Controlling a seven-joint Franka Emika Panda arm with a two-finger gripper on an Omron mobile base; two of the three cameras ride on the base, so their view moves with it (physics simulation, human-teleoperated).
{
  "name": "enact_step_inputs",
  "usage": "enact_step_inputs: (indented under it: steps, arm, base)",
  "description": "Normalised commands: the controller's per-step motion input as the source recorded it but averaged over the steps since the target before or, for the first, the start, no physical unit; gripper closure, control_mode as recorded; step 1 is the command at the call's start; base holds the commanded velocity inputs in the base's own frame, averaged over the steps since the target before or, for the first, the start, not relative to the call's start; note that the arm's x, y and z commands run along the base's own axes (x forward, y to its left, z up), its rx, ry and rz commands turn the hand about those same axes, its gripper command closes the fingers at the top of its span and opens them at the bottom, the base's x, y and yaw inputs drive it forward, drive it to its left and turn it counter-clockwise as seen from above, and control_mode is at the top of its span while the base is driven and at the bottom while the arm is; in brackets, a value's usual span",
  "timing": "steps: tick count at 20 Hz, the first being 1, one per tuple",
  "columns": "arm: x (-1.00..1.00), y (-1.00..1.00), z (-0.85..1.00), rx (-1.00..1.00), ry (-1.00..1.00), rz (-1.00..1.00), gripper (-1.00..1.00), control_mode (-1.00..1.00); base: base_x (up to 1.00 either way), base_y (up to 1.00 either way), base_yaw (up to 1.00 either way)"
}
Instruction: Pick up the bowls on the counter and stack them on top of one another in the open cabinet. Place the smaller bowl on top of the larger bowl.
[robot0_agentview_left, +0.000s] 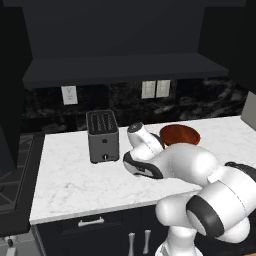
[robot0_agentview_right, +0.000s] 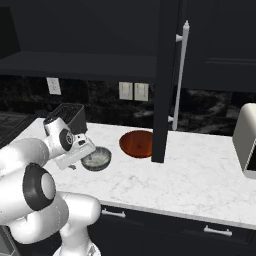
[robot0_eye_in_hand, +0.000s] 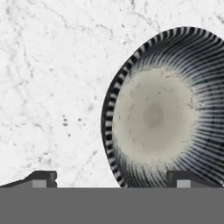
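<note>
The small grey bowl (robot0_eye_in_hand: 159, 111), pale and speckled inside with a striped dark wall, stands on the white marble counter (robot0_eye_in_hand: 52, 87). My gripper (robot0_eye_in_hand: 113, 181) is open just above it, one fingertip (robot0_eye_in_hand: 183, 178) over the bowl's inside and the other over bare counter, so the bowl's near rim lies between them. From the right base view, my gripper (robot0_agentview_right: 79, 156) is right beside the grey bowl (robot0_agentview_right: 97, 158). The wide red-brown bowl (robot0_agentview_right: 136, 143) (robot0_agentview_left: 180, 134) sits further back on the counter. Above is the dark open cabinet with its flat shelf floor (robot0_agentview_left: 125, 70).
A dark toaster (robot0_agentview_left: 102, 135) stands on the counter (robot0_agentview_left: 70, 180) left of the arm. An open dark cabinet door (robot0_agentview_right: 165, 80) with a silver handle hangs just right of the red-brown bowl. A white appliance (robot0_agentview_right: 246, 142) sits at the counter's far right.
</note>
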Motion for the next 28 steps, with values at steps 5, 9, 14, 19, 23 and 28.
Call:
enact_step_inputs:
  steps: [5, 9, 14, 19, 23, 28]
  arm:
    - [0.42, 0.0, -0.45, -0.02, 0.0, 0.05, -1.0, -1.0]
    - [0.37, -0.04, -0.21, 0.0, 0.0, 0.03, -1.0, -1.0]
    - [0.21, -0.12, -0.16, 0.0, 0.0, 0.04, 1.0, -1.0]
    - [0.0, -0.38, -0.01, 0.0, 0.0, 0.05, 1.0, -1.0]
    - [-0.01, -0.37, 0.34, 0.01, -0.05, 0.11, 1.0, -1.0]
    - [-0.04, 0.0, 1.0, -0.17, -0.09, 0.19, 1.0, -1.0]
  base:
    - [0.0, 0.0, 0.0]
    - [0.0, 0.0, 0.0]
    - [0.0, 0.0, 0.0]
    - [0.0, 0.0, 0.0]
    - [0.0, 0.0, 0.0]
    - [0.0, 0.0, 0.0]
